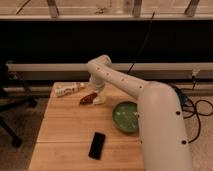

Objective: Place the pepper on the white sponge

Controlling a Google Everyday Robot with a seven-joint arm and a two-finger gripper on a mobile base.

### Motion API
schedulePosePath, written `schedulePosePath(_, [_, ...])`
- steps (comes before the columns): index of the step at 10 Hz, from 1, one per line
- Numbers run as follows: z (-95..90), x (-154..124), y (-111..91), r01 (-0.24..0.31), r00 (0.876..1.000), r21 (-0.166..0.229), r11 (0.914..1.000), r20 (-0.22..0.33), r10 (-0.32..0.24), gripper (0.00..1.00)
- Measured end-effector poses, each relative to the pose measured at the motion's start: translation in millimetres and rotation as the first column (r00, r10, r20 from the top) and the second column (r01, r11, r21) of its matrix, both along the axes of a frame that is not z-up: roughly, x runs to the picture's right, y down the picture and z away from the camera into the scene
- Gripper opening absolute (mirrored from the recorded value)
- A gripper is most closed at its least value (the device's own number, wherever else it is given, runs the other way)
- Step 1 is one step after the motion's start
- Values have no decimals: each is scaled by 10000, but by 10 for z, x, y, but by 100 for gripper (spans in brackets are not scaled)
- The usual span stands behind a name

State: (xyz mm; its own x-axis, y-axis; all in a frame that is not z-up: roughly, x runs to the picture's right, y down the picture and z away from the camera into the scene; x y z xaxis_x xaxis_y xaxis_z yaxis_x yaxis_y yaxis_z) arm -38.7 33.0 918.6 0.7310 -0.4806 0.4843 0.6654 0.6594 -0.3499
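Note:
A red pepper (pixel 87 99) lies on the wooden table (pixel 65 127) toward its far side. Right next to it, on its right, is a small white object (pixel 99 101) that looks like the white sponge; the pepper's right end touches or overlaps it. My gripper (pixel 96 93) reaches down from the white arm (pixel 125 82) and hangs directly over the sponge and the pepper's right end. The gripper's tip is partly merged with the white object below it.
A white bottle (pixel 68 90) lies on its side at the far left of the table. A green bowl (pixel 126 116) sits to the right, beside my arm. A black phone (pixel 97 145) lies near the front edge. An office chair (pixel 10 107) stands to the left.

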Motion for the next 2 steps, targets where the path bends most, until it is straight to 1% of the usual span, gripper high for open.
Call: schedulePosePath(2, [25, -24, 41, 106, 9999, -132, 9999, 77, -105, 80])
